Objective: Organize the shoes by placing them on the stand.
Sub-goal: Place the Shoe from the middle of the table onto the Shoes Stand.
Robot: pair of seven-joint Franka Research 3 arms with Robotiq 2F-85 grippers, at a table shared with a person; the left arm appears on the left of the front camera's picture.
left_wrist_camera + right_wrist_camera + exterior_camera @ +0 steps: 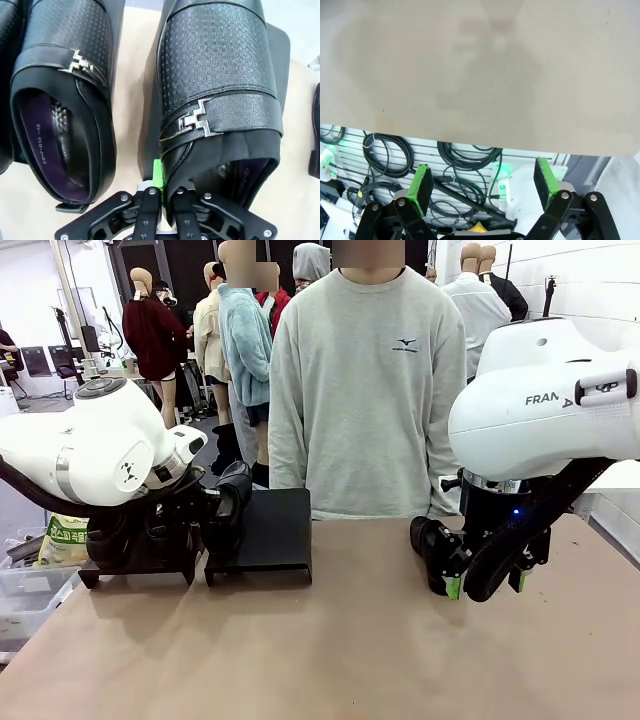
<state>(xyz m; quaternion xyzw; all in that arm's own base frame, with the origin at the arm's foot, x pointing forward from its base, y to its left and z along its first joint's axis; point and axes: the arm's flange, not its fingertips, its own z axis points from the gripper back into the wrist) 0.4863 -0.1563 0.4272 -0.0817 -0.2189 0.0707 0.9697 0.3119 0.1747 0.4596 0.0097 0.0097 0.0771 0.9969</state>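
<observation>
Even, bright indoor light falls from overhead. Ahead of the clamped left gripper (161, 196), the black embossed leather shoe (215, 85) shows soft sheen, and its silver buckle (195, 121) glints. Beyond the spread right gripper (482, 185), the beige tabletop (480, 65) looks washed out, with faint blurry shadows. Wide-angle bending curves both wrist views' edges.

The shoes (215, 75) look like black leather with a fine embossed grid, faintly glossy, each with a shiny metal buckle (196, 121) and purple lining. The stand (270, 530) is matt black; the desk (350, 650) matt brown, smooth.
</observation>
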